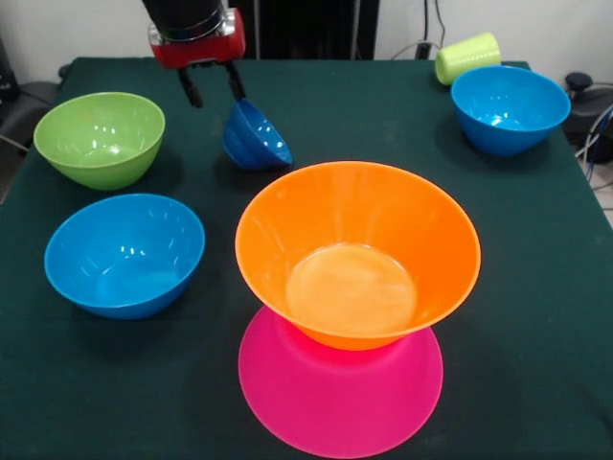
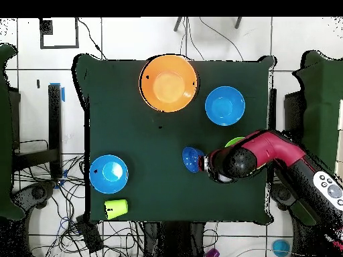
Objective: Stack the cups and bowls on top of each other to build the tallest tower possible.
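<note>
My gripper (image 1: 213,96) hangs at the table's far side with its fingers apart and nothing between them. One finger touches the top rim of the small dark-blue bowl (image 1: 257,136), which rests tilted on its side on the cloth. In the overhead view the gripper (image 2: 205,162) is right beside that bowl (image 2: 192,159). The tower is the big orange bowl (image 1: 356,251), upright on the big pink bowl (image 1: 340,388), which looks upside down; it also shows in the overhead view (image 2: 169,83). A yellow-green cup (image 1: 467,57) lies on its side at the far right.
A green bowl (image 1: 99,137) and a medium blue bowl (image 1: 124,254) stand at the left, and another medium blue bowl (image 1: 510,108) at the far right. In the overhead view my arm (image 2: 268,150) covers most of the green bowl. The table (image 1: 536,287) has a dark green cloth.
</note>
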Controlling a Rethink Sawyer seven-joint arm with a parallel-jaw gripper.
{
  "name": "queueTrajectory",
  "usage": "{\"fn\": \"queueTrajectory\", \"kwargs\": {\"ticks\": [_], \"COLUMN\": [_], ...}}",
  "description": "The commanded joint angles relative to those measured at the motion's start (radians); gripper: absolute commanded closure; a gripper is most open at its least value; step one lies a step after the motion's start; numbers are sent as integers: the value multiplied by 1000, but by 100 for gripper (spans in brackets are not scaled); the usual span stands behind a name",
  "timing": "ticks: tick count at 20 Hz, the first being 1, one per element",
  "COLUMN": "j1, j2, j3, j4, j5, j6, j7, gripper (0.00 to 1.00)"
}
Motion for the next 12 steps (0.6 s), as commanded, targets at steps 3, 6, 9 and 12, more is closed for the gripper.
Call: {"fn": "queueTrajectory", "kwargs": {"ticks": [3,6,9,12], "j1": [141,184,244,314], "j2": [-53,-113,-195,-299], "j3": [-87,-95,-99,-91], "j4": [-2,-34,-79,-148], "j5": [-215,-304,-409,-534], "j6": [-46,-46,-9,77], "j7": [81,206,335,467], "gripper": [0,0,0,0]}}
